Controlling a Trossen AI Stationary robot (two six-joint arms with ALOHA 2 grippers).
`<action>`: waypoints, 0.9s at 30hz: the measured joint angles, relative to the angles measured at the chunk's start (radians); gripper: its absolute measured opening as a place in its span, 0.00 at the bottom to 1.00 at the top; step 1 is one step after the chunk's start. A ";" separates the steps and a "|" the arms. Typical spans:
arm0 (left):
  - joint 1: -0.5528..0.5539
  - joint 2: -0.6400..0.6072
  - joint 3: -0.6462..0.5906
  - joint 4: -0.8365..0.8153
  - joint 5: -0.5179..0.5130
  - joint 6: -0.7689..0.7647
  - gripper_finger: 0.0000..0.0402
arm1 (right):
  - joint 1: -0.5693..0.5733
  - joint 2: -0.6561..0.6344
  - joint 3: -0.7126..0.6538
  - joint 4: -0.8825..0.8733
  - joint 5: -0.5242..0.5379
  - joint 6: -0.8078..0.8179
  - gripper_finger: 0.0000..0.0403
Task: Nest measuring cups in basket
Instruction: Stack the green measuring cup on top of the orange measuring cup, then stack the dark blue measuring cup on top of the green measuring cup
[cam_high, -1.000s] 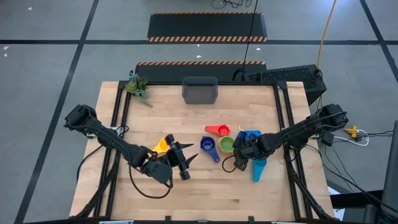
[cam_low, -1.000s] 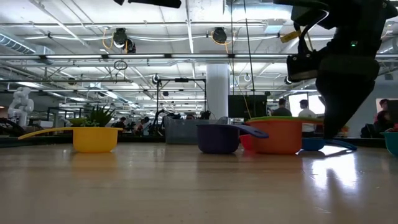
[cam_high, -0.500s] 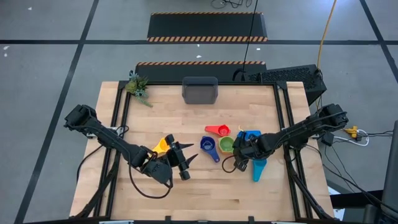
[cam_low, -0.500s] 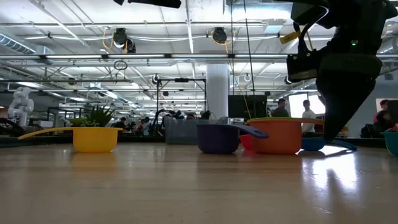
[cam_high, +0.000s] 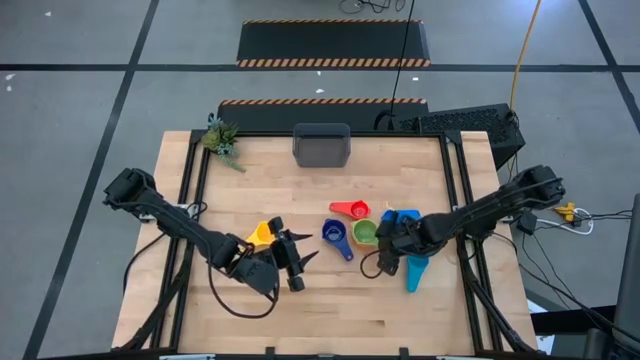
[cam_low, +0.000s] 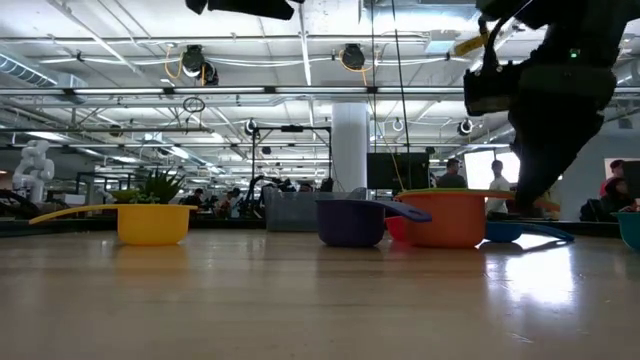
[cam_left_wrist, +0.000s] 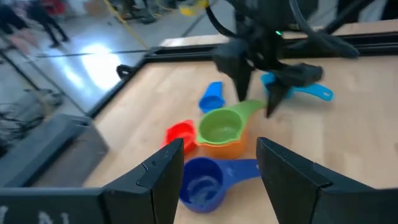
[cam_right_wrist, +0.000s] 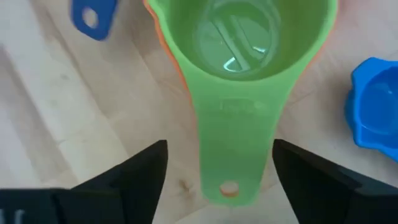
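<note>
Right gripper (cam_right_wrist: 214, 171) jaws spread over green cup (cam_right_wrist: 239, 74) handle, left gripper (cam_left_wrist: 214, 171) jaws spread, beside yellow cup (cam_high: 260, 234)

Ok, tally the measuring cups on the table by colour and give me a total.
yellow cup: 1
red cup: 1
dark blue cup: 1
green cup: 1
orange cup, under the green one: 1
blue cup: 1
cyan cup: 1
Total: 7

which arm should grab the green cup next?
Right. The right gripper hangs open directly over the green cup's handle. The left gripper, also open, sits farther off, beside the yellow cup.
</note>
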 joint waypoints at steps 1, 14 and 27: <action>0.004 0.006 0.000 0.007 0.018 -0.001 0.50 | 0.008 -0.018 0.000 -0.003 0.015 0.006 0.71; 0.062 0.181 -0.001 0.167 0.159 0.179 0.54 | 0.174 -0.217 0.000 -0.083 0.247 0.128 0.72; 0.095 0.325 0.000 0.223 0.166 0.362 0.81 | 0.446 -0.108 0.000 0.299 0.714 -0.210 0.72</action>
